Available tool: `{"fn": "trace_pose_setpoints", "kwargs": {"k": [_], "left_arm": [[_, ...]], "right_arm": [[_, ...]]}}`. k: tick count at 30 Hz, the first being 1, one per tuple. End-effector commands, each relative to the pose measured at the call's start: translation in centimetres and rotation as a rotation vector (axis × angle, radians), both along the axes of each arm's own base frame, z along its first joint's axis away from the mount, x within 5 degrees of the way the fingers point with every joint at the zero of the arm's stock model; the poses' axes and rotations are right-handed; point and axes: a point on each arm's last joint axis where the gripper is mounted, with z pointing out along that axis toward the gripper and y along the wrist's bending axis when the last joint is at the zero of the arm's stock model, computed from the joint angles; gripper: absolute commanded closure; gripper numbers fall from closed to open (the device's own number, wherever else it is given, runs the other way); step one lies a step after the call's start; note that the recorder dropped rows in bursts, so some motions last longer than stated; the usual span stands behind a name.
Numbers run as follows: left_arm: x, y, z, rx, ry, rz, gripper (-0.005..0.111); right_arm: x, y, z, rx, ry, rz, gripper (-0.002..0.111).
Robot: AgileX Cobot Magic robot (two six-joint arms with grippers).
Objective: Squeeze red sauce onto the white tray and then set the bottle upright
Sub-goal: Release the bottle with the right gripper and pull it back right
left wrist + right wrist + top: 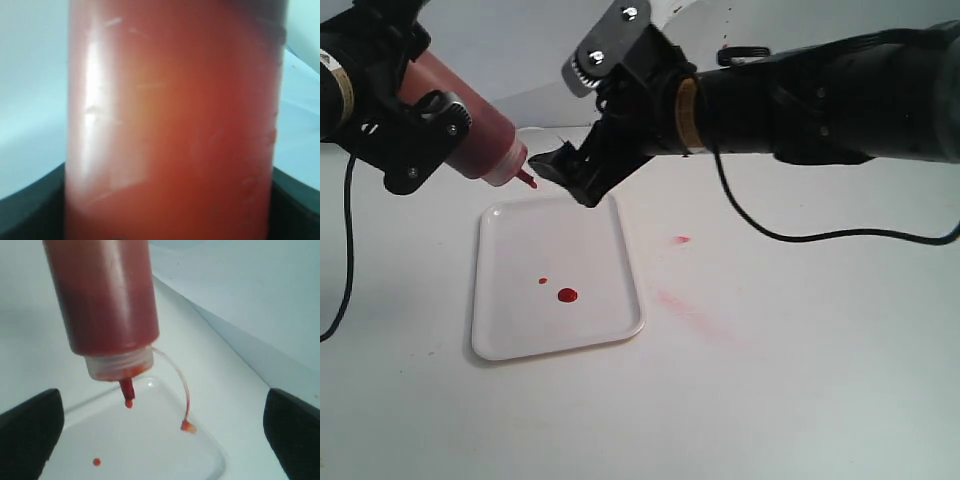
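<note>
The bottle (480,125) hangs tilted over the far edge of the white tray (520,335), nozzle down. My left gripper (430,125) is shut on the bottle's body, which fills the left wrist view (170,125). In the right wrist view a drop of red sauce (128,403) hangs at the nozzle tip of the bottle (105,295), and the tethered tip cap (188,427) dangles beside it. Two drops of red sauce (567,295) lie on the tray. My right gripper (568,178) is open just right of the nozzle, holding nothing, its fingers (30,432) wide apart.
Faint pinkish smears (695,310) and a small red spot (682,240) mark the table right of the tray. My right arm (820,95) stretches across from the right, above the table. A black cable (790,235) hangs under it.
</note>
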Motion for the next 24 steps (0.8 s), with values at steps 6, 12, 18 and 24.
{"fn": "trace_pose_setpoints", "kwargs": {"k": [6,12,18,24], "left_arm": [[-2.5,1.2,2.1,-0.327,-0.107,0.092,0.107],[-4.9,2.3,4.2,-0.558,-0.194,0.120,0.107],[-7.4,3.1,5.5,-0.867,-0.209,0.141,0.107],[-9.2,2.2,6.7,-1.230,-0.118,0.055,0.107]], "right_arm": [[0.2,-8.9,-0.8,0.269,0.248,-0.077,0.003],[-0.8,-11.7,-1.0,0.530,0.338,0.020,0.003],[-2.0,-10.8,-0.4,0.598,0.355,0.161,0.003],[-2.9,-9.3,-0.2,0.597,0.346,0.243,0.003]]}}
